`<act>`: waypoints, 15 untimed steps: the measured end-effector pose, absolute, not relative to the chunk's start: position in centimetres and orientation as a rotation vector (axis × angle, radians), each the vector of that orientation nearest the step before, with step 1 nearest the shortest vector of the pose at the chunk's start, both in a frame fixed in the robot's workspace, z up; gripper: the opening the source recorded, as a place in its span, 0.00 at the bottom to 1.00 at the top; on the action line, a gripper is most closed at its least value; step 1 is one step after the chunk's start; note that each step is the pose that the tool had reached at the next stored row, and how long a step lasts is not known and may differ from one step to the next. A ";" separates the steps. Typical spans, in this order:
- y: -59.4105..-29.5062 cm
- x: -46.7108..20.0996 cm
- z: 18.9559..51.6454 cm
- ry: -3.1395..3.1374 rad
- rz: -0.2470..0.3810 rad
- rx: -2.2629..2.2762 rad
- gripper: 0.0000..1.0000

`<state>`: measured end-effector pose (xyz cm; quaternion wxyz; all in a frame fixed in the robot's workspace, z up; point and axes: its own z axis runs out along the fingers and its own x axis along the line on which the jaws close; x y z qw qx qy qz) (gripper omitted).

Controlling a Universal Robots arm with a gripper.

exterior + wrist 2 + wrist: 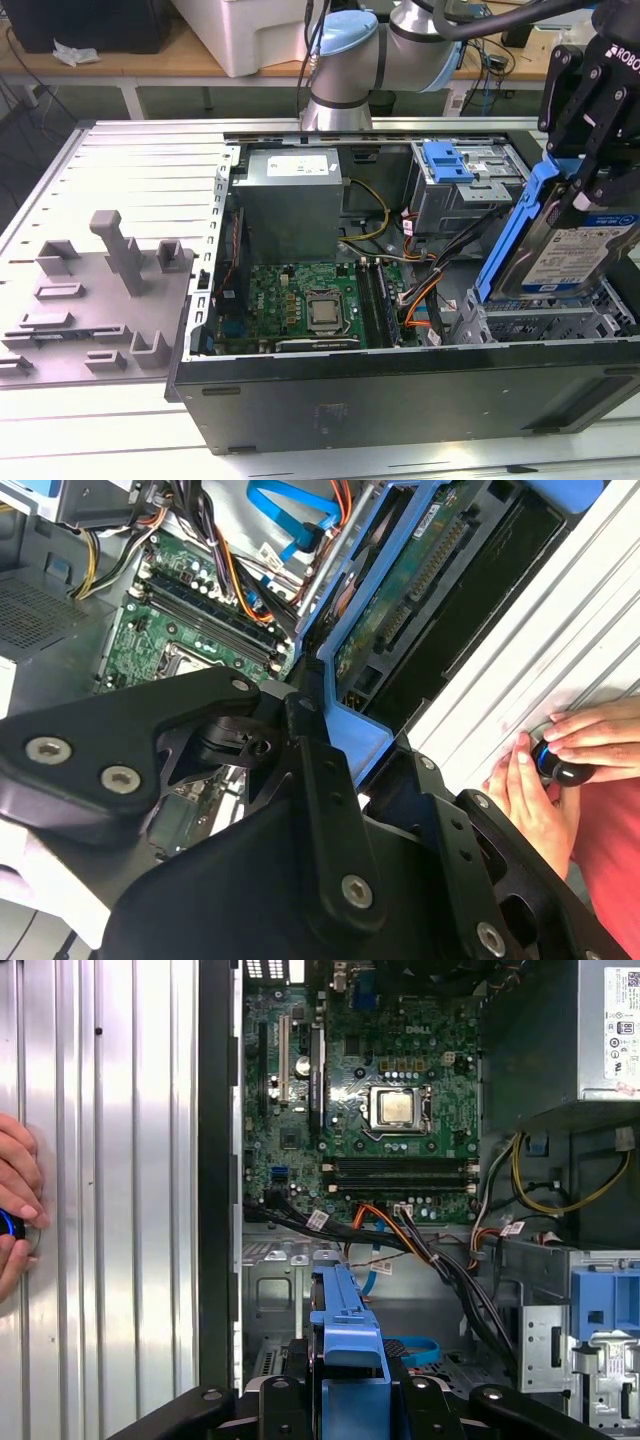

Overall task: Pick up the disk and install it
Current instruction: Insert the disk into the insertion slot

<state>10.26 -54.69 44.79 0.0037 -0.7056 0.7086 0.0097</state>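
In the exterior view my gripper (583,180) is shut on the disk (580,255), a silver drive with a white-and-blue label in a blue carrier frame. I hold it tilted, with its lower edge just over the grey drive cage (540,322) at the right end of the open computer case. The second wrist view looks along the disk's green circuit-board underside (415,580), and black fingers (320,800) clamp its blue frame. In the first wrist view the blue frame's edge (345,1330) sticks out from the gripper (345,1405) over the case floor.
Inside the case lie a motherboard (300,300), a power supply (290,195), cable bundles (420,285) and a second cage topped by a blue bracket (447,160). A grey fixture tray (100,290) sits on the exterior view's left. A person's hands (545,770) rest on the ribbed metal table.
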 end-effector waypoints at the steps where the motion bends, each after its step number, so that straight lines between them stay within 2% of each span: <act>1: -54.7 10.3 44.8 2.221 0.030 -2.212 0.37; 15: -54.7 10.3 44.5 2.218 0.031 -2.214 0.37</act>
